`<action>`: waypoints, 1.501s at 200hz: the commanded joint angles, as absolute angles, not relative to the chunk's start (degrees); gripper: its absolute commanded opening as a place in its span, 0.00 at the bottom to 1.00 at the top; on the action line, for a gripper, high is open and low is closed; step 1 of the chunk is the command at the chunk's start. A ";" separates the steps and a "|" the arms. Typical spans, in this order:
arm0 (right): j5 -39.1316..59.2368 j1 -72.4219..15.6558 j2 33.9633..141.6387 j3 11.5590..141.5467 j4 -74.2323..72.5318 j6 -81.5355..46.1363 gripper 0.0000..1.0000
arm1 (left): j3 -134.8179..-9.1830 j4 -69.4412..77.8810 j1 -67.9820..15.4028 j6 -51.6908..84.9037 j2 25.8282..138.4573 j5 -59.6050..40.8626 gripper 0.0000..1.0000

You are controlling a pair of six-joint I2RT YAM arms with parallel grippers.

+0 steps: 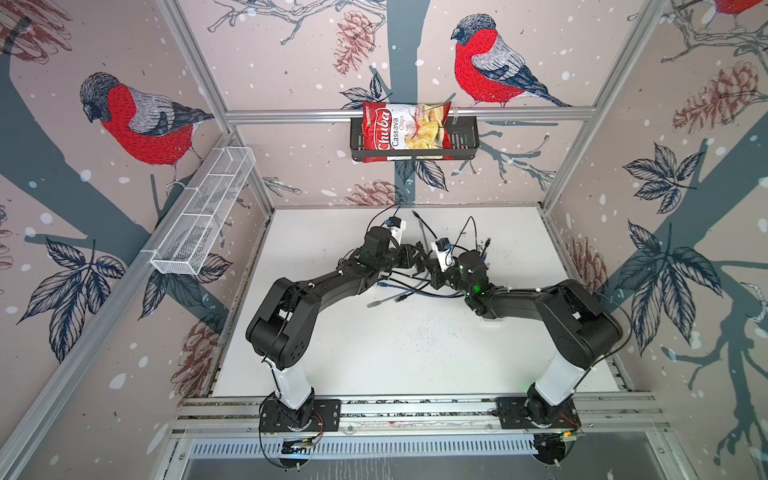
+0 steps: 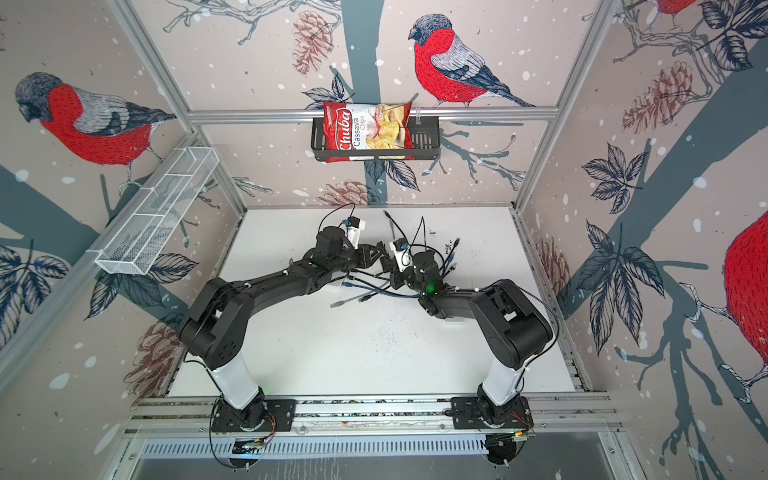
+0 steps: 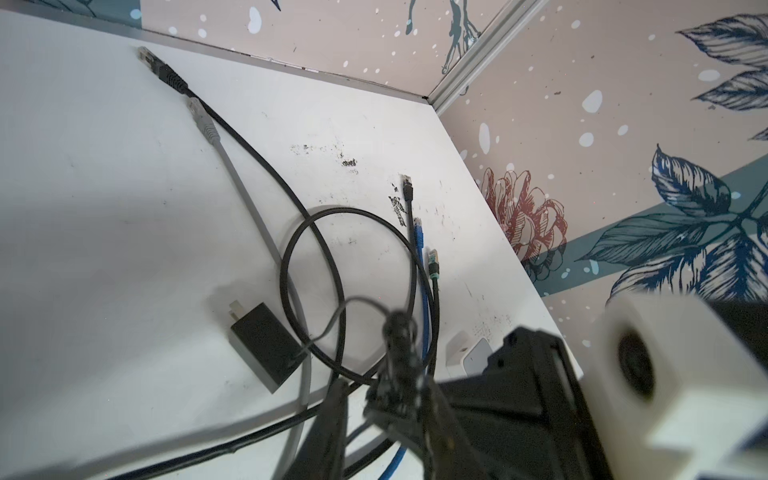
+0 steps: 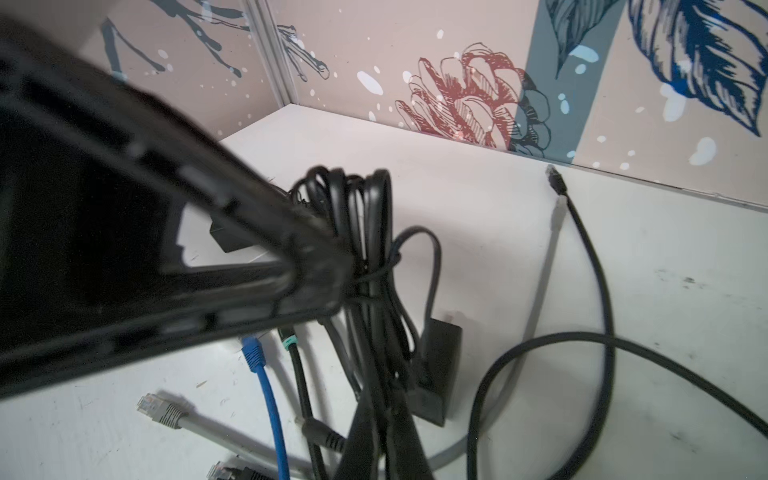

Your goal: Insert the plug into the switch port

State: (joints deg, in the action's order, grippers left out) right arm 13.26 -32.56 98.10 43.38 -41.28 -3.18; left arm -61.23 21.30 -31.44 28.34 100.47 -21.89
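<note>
by the black brick (image 3: 266, 345): my two grippers meet
right gripper (image 4: 380, 440): shut on cord bundle (image 4: 365, 232)
left gripper (image 4: 330, 272): can't tell
plugs (image 3: 419, 226): loose beside black brick
done: nothing yet, plugging all left

Both top views look steeply down from high over the near edge of the white table (image 1: 415, 357). They face the back wall from far enough off to hold the left arm (image 1: 324, 286), the right arm (image 1: 536, 297) and the wall basket (image 1: 465, 139) whole. They share almost the entire scene (side by side, hardly offset).

The left wrist camera (image 1: 395, 225) sits low and close over the table, aimed obliquely at the far right corner, with the right wrist camera (image 3: 648, 374) blurred in its foreground. The right wrist camera looks from just as near toward the far left corner.

The 2 wrist views share the black adapter (image 3: 266, 345), the black plug (image 3: 160, 68) by the back wall and the grey plug (image 3: 203, 122) beside it.
</note>
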 commanded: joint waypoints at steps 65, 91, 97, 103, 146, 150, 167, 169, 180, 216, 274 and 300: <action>20.06 -29.27 93.83 53.42 -16.98 0.08 0.00 | -45.61 40.73 -32.07 2.62 92.87 -22.10 0.49; 21.25 -29.19 93.13 54.58 -14.22 0.44 0.00 | -41.09 43.32 -33.84 -3.64 91.89 -23.01 0.49; 21.76 -29.21 92.95 54.58 -14.03 0.44 0.00 | -40.20 43.92 -34.36 -4.83 91.80 -23.11 0.49; 22.25 -29.26 92.81 54.73 -13.73 0.51 0.00 | -39.55 44.47 -34.85 -5.81 91.80 -23.20 0.49; 23.88 -29.30 91.64 54.17 -12.85 1.06 0.00 | -39.19 44.22 -37.40 -9.64 94.41 -20.72 0.48; 24.15 -29.28 91.40 53.92 -12.99 0.98 0.00 | -39.34 44.05 -37.63 -9.81 94.72 -20.05 0.48; 24.95 -29.55 90.37 52.93 -13.61 1.05 0.00 | -39.77 43.77 -38.14 -10.54 95.94 -18.30 0.47; 24.96 -29.60 90.31 52.87 -13.69 1.05 0.00 | -39.80 43.70 -38.17 -10.55 96.06 -18.11 0.47; 25.04 -29.84 89.62 52.35 -13.86 1.14 0.01 | -40.28 43.19 -38.32 -10.76 96.69 -17.41 0.44; 24.79 -30.15 88.61 51.51 -13.95 1.14 0.01 | -40.61 44.23 -38.56 -10.33 98.20 -16.63 0.33; 24.61 -30.40 88.52 51.94 -13.70 1.14 0.02 | -40.96 44.82 -38.52 -9.84 99.07 -16.81 0.18; 24.81 -30.43 88.67 52.12 -13.64 0.93 0.03 | -41.09 44.80 -38.53 -9.41 99.56 -17.05 0.10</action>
State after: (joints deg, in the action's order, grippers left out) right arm 24.14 -30.24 88.86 51.62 -12.80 0.27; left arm -40.64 42.17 -38.48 -9.41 99.13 -16.49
